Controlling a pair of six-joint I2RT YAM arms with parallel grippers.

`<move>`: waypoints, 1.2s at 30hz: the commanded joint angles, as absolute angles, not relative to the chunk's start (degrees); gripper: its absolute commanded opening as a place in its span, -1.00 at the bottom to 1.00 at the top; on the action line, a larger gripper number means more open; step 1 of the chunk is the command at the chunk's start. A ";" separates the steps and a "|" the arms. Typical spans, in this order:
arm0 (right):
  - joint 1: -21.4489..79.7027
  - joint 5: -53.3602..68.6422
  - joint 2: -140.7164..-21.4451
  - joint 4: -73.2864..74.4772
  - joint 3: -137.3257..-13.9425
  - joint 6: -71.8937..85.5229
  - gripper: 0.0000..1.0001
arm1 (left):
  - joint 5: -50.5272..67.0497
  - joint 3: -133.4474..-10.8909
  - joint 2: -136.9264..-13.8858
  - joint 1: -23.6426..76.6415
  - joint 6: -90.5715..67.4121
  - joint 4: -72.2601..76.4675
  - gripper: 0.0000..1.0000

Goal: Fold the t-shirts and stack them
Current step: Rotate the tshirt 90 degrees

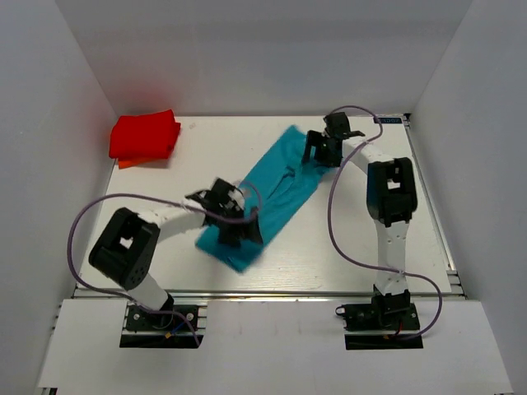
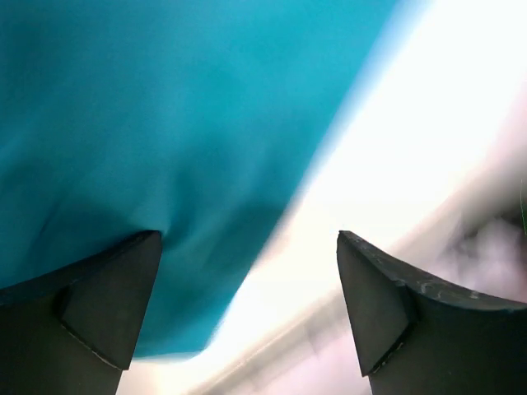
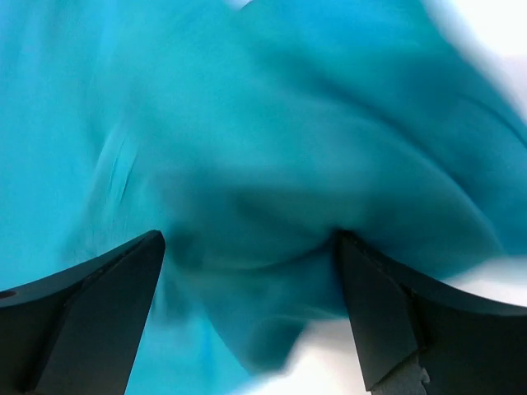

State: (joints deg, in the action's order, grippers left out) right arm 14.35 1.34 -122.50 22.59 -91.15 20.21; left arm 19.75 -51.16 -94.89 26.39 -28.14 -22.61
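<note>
The teal t-shirt [image 1: 276, 189] lies as a long folded strip running diagonally across the middle of the white table. The red t-shirt [image 1: 144, 136] lies folded in the far left corner. My left gripper [image 1: 236, 224] is over the strip's near end. In the left wrist view it [image 2: 249, 239] is open, with teal cloth [image 2: 165, 123] under the left finger and bare table under the right one. My right gripper [image 1: 323, 151] is at the strip's far end. In the right wrist view it [image 3: 249, 239] is open, with bunched teal cloth [image 3: 272, 164] between the jaws.
White walls enclose the table [image 1: 362, 247] on the left, back and right. A metal rail [image 1: 272, 292] runs along the near edge. Purple cables [image 1: 333, 222] loop beside both arms.
</note>
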 commanded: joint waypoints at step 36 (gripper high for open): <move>33.67 -9.82 -118.73 32.07 -86.04 27.76 0.81 | -9.50 -60.31 -77.88 22.15 -34.80 -40.26 0.98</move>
State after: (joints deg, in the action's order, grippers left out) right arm 35.27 -1.91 -116.64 27.57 -84.03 22.20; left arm -11.90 -63.37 -80.49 23.57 -34.13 -43.35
